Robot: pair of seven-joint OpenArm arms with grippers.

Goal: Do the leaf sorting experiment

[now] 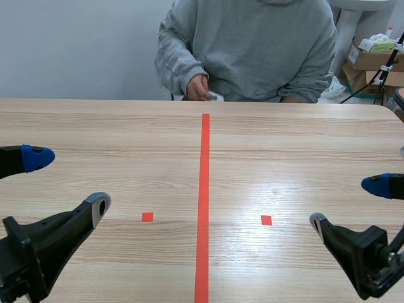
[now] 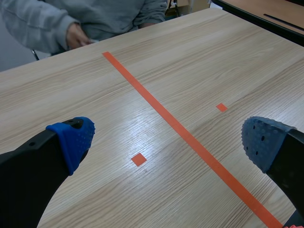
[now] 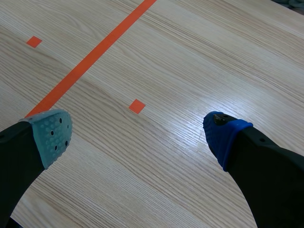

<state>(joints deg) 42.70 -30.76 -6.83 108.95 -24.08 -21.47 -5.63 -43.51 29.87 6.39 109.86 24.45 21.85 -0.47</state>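
Note:
No leaves lie on the wooden table [image 1: 284,145] in any view. My left gripper [image 1: 66,183] hovers open over the table's near left part, its blue-padded fingers spread wide with nothing between them; in the left wrist view my left gripper [image 2: 168,145] frames bare wood and a small tape square. My right gripper [image 1: 353,202] hangs open over the near right, also empty; in its own view my right gripper [image 3: 137,135] stands over another tape square.
A person in a grey sweatshirt [image 1: 252,44] sits across the table, one hand [image 1: 199,87] at the far edge holding something small and pale. Cardboard boxes [image 1: 372,63] stand behind at the right. An orange tape line runs down the table's middle.

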